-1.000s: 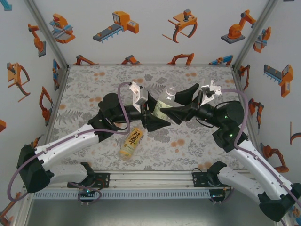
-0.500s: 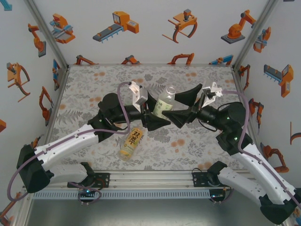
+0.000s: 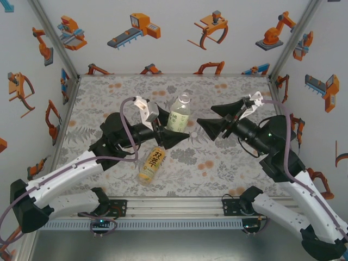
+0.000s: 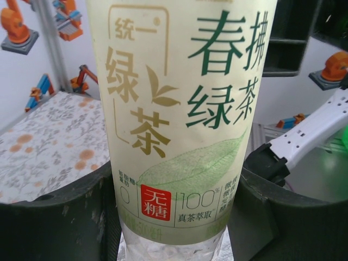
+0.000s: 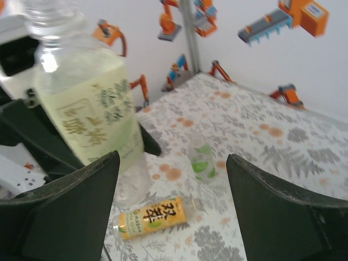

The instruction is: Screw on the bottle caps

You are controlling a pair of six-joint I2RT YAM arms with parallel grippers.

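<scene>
Left hand (image 3: 173, 130) gripping clear plastic bottle with pale green label (image 3: 178, 115), right hand (image 3: 205, 115) wide, empty, right wrist view adds small green-tinted bottle (image 5: 201, 157).

One high camera, two wrist cameras.
Your top camera looks down from above the near edge over the table (image 3: 109, 98). The left wrist camera sits close to the clear bottle (image 4: 179, 125), facing its label. The right wrist one looks across from farther back: that bottle upper left, amber bottle (image 5: 152, 216) bottom centre, both shared with the top view.
</scene>
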